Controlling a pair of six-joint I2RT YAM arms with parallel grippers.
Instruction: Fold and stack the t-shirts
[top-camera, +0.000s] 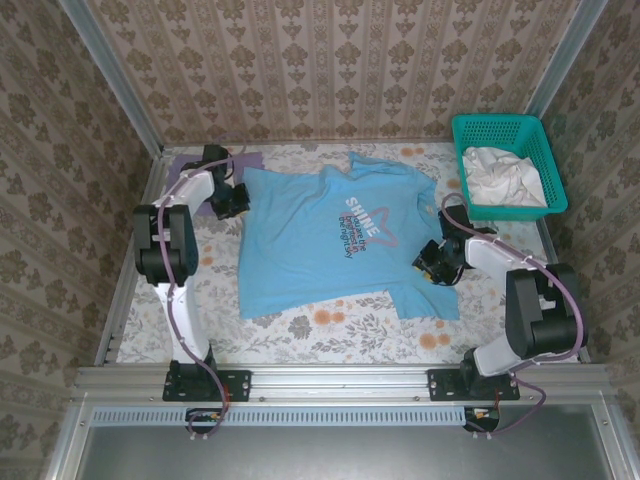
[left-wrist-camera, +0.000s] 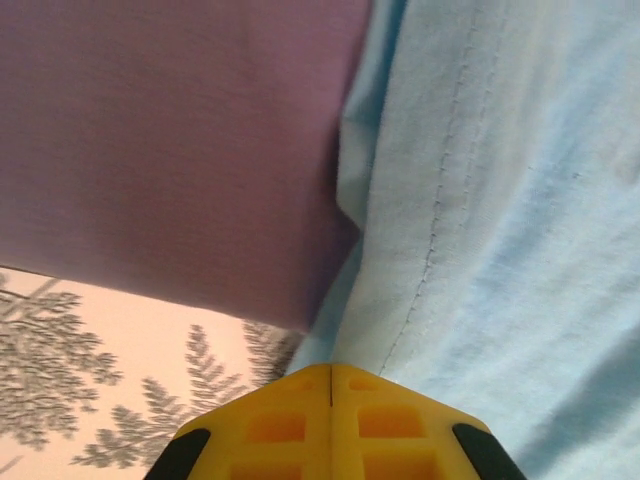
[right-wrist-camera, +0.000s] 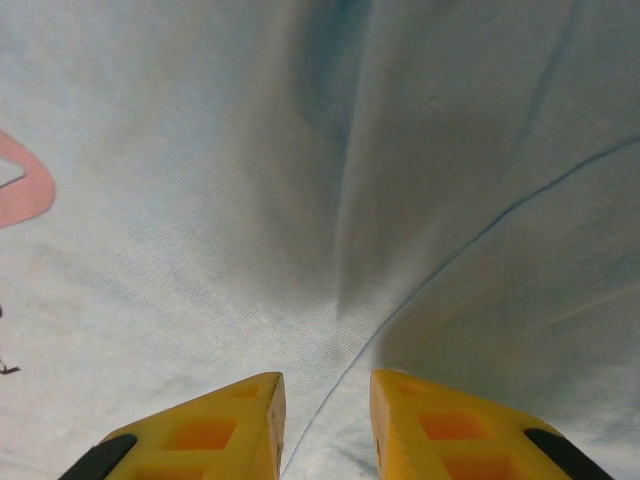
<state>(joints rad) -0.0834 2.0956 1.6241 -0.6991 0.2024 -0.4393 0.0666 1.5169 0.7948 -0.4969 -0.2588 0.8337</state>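
The sky-blue t-shirt (top-camera: 320, 240) lies spread flat in the middle of the table, its "SHINE" print facing up. The lavender-purple t-shirt (top-camera: 247, 160) peeks out at the back left, partly hidden beneath the left arm. My left gripper (top-camera: 237, 200) sits at the blue shirt's left edge. In the left wrist view its jaws are shut (left-wrist-camera: 331, 372) right on the blue hem (left-wrist-camera: 500, 200), with the purple cloth (left-wrist-camera: 170, 150) beside it. My right gripper (top-camera: 432, 262) rests low over the blue shirt's right side. Its fingers (right-wrist-camera: 325, 400) stand a little apart over a crease in the blue cloth (right-wrist-camera: 250, 200).
A teal mesh basket (top-camera: 500, 122) holding crumpled white cloth (top-camera: 500, 175) stands at the back right corner. Patterned walls close in the back and both sides. A floral table cover (top-camera: 330, 325) shows in front of the blue shirt.
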